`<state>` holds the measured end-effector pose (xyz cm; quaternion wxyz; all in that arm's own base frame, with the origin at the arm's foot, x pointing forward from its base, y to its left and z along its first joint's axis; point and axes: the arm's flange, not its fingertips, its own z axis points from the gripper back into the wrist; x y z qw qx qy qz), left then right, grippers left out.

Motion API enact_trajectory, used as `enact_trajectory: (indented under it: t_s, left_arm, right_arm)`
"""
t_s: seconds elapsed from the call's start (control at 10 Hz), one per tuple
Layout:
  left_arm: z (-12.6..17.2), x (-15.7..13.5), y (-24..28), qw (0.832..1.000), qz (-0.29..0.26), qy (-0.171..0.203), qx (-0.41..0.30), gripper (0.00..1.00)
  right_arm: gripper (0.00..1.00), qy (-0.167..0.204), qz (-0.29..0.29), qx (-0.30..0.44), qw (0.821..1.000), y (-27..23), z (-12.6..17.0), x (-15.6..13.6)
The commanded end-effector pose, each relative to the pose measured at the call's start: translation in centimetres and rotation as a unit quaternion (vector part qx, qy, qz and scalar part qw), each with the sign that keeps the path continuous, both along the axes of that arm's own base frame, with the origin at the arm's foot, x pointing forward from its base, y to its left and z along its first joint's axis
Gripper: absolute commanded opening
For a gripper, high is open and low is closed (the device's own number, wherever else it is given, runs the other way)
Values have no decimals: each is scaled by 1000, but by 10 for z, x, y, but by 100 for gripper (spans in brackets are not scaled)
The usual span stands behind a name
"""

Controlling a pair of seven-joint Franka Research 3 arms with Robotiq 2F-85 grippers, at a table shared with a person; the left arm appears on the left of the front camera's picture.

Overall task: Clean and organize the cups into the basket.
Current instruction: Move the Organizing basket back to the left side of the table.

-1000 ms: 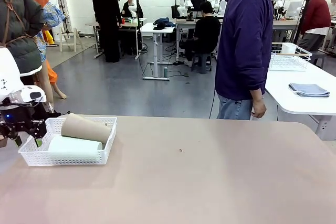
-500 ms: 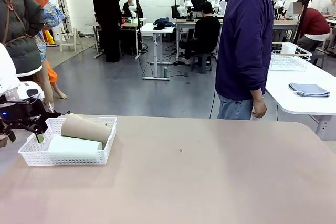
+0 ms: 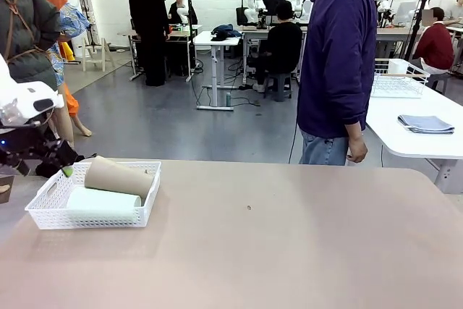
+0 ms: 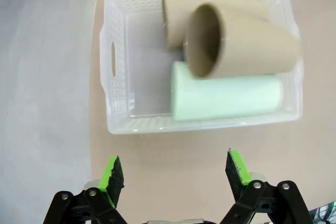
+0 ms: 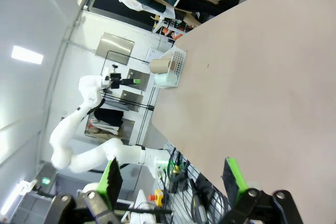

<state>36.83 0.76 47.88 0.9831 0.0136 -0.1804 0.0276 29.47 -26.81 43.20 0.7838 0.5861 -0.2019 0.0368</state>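
Rose and drew back from the basket (image 3: 92, 204) over the last second: left gripper (image 3: 40, 164), jaws spread wide and empty. Sat at the desk's left edge, that basket, with the mint cup (image 4: 226, 97) and two brown cups (image 4: 239, 45) lying inside, one brown resting atop the others. Looked like sorting nearly finished. Hung over bare desk, right gripper (image 5: 170, 179), jaws wide, nothing held. Stood at the far edge, a person (image 3: 338, 63), hands down. Nothing blocking the desk.

The left gripper (image 4: 176, 169) hangs raised at the table's left edge, jaws wide; the right gripper (image 5: 173, 179) also gapes empty.
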Motion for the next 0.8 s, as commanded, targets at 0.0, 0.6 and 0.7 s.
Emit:
enact_trajectory:
  t_s: [0.0,0.6,0.7]
  left_arm:
    - [-5,-54,-32,1000,-1,-24,19,100]
    - [35,-44,-75,998,-29,-3,49,100]
    - [35,-44,-75,998,-29,-3,49,100]
  right_arm:
    - [100,-1,-6,-4,1000,3,-2,-3]
    - [100,-1,-6,-4,1000,3,-2,-3]
    - [100,-1,-6,-4,1000,3,-2,-3]
